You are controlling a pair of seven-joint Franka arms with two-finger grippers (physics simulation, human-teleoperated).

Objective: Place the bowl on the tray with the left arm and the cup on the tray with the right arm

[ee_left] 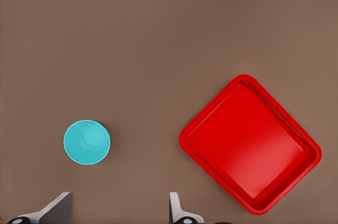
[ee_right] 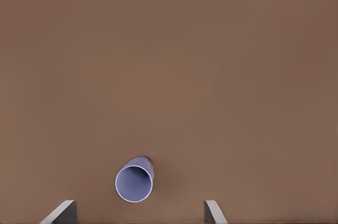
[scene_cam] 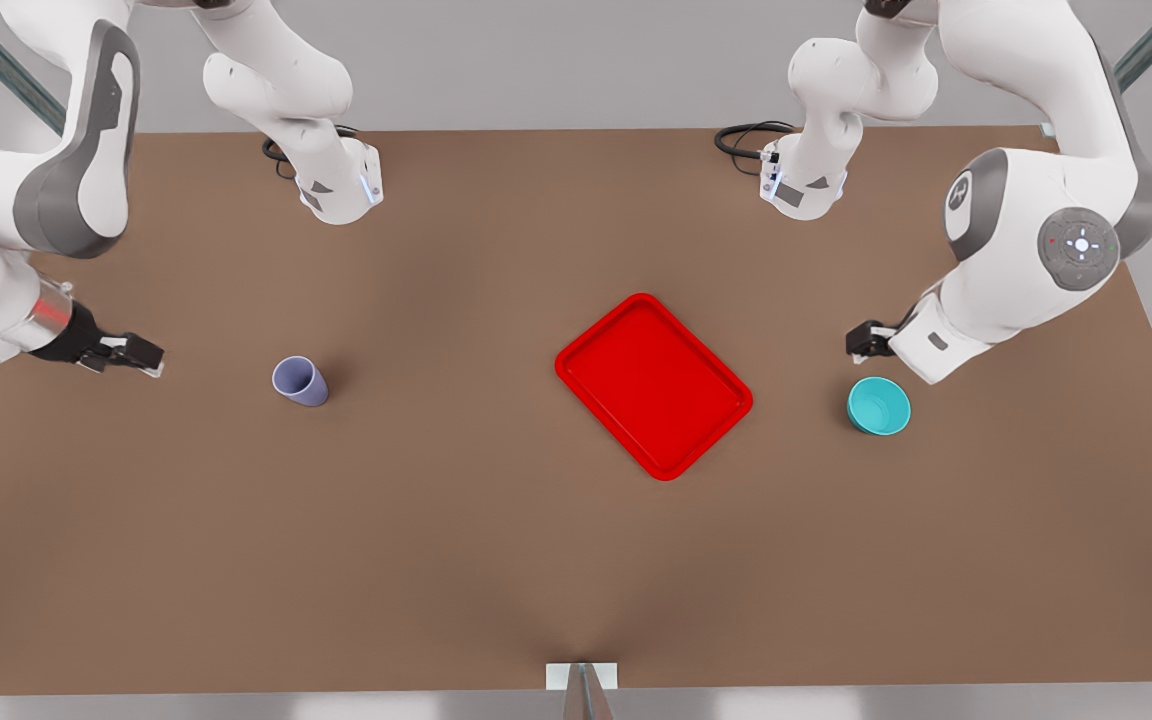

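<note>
Left end effector (scene_cam: 861,342) is hovering released near the bowl (scene_cam: 879,406), lining up a grab; right end effector (scene_cam: 132,354), also spread, is facing the cup (scene_cam: 300,381). The tray (scene_cam: 653,386) is waiting between them on the surface (scene_cam: 436,560).

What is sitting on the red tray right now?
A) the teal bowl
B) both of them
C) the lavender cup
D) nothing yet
D: the tray is bare, with the bowl on the table to the front view's right of it and the cup on the table to its left.
</note>
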